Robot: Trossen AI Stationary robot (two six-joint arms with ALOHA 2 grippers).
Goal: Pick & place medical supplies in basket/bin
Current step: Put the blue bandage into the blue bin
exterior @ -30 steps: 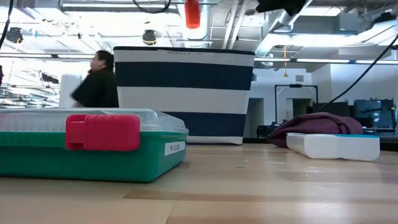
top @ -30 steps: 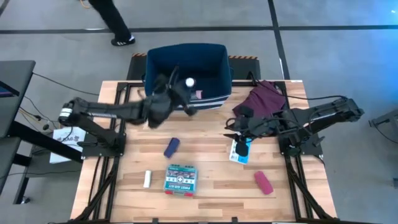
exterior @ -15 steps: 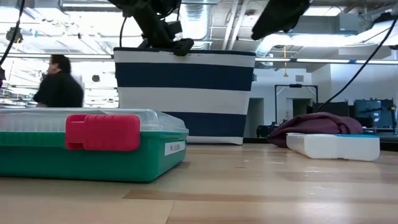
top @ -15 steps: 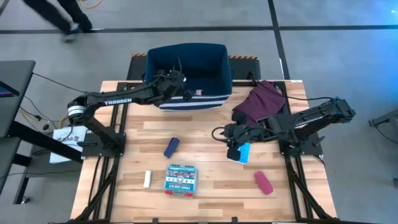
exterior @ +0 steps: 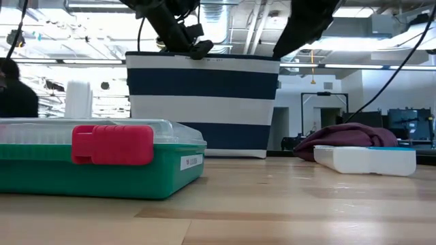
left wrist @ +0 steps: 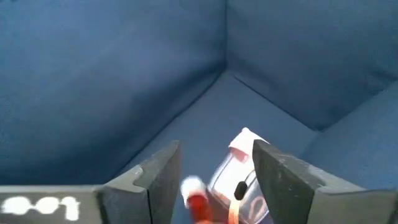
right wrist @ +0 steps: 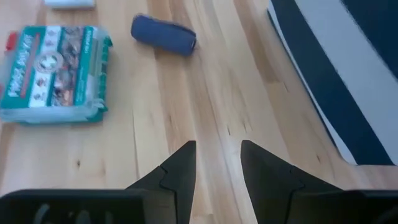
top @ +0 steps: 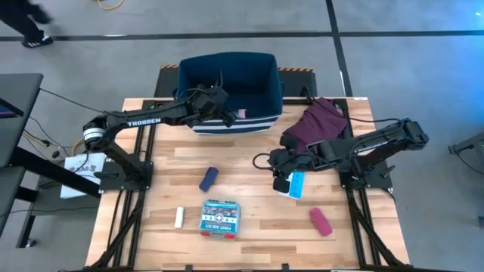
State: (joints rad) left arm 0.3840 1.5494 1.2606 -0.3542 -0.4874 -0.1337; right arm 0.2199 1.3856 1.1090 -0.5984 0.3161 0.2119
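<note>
Left gripper point(top: 219, 102) over the navy striped bin point(top: 261, 72) at 12 o'clock, fingers spread, empty; white-capped red bottle point(left wrist: 196, 199) lies inside. Right gripper point(top: 278, 177), fingers parted, empty, beside the light-blue pill strip point(top: 296, 184) at 3 o'clock.

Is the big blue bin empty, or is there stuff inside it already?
Not empty. Looking past the open left gripper, a white-capped red bottle and a pink-and-clear item lie on the bin's floor.

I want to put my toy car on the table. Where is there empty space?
Bare wood lies between the navy bin and the blue tube, and again between the teal first-aid box and the pink oblong. It is crowded around the light-blue pill strip, where the right pincer hovers beside the maroon cloth.
</note>
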